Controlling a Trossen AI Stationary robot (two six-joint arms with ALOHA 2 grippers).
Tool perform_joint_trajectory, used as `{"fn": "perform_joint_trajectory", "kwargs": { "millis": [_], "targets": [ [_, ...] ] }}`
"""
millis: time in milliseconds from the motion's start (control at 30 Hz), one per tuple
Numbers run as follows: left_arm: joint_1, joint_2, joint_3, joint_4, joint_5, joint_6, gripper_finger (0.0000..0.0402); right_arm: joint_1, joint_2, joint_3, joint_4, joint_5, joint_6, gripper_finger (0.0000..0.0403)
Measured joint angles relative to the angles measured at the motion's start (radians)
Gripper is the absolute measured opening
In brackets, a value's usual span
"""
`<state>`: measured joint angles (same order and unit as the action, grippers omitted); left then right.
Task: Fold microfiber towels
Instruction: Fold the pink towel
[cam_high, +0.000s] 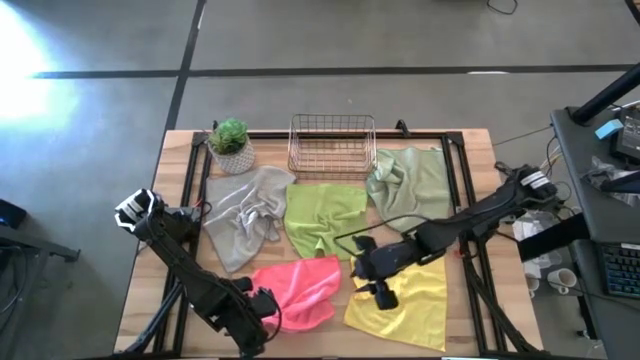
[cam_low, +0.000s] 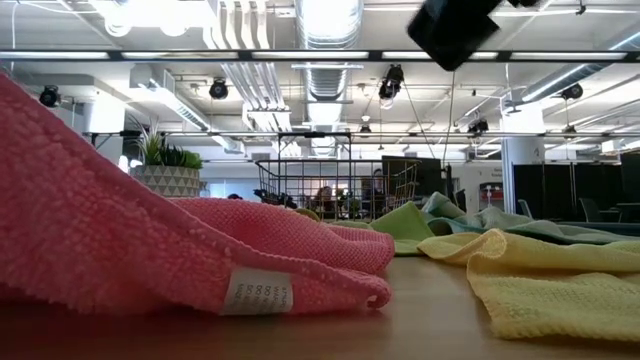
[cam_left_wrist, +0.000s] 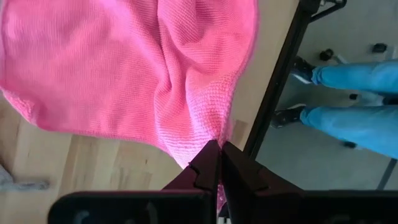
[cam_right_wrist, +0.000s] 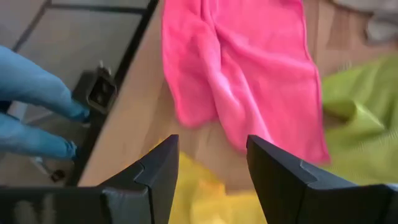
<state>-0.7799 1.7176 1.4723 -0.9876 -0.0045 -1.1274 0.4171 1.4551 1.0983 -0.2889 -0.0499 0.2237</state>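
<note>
From above, five towels lie on the wooden table (cam_high: 470, 200): grey towel (cam_high: 245, 215) at nine o'clock, lime towel (cam_high: 322, 218) at centre, sage towel (cam_high: 415, 182) at two, pink towel (cam_high: 300, 288) at seven, yellow towel (cam_high: 405, 305) at five. A wire basket (cam_high: 332, 145) sits at twelve, a potted plant (cam_high: 231, 146) at eleven.

Left wrist view — the left pincer (cam_left_wrist: 219, 163) is pinched onto the pink towel's edge.

Right wrist view — the right pincer (cam_right_wrist: 211, 168) is partly open, empty, above the pink and yellow towels.

Basket (cam_high: 332, 145) behind towels (cam_high: 325, 220); plant (cam_high: 231, 146) left.
</note>
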Motion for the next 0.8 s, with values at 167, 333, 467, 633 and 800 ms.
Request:
{"fn": "perform_joint_trajectory", "kwargs": {
  "millis": [167,333,467,633,800],
  "targets": [
    [0.0,0.0,-0.006,-0.003,-0.026,0.049,0.0,0.004,0.122,0.104,-0.01,0.0,0.004,0.0178],
    [0.0,0.0,-0.006,-0.015,-0.057,0.069,0.0,0.016,0.223,0.187,-0.006,-0.003,0.014,0.0178],
    [0.0,0.0,-0.006,-0.05,-0.058,0.07,0.0,0.029,0.302,0.238,-0.012,-0.003,0.022,0.0178],
    [0.0,-0.002,-0.005,-0.055,-0.062,0.099,0.0,0.043,0.373,0.28,-0.007,-0.003,0.02,0.0178],
    [0.001,-0.002,-0.006,-0.064,-0.065,0.115,0.0,0.055,0.415,0.293,0.014,-0.003,0.039,0.0178]
  ]
}}
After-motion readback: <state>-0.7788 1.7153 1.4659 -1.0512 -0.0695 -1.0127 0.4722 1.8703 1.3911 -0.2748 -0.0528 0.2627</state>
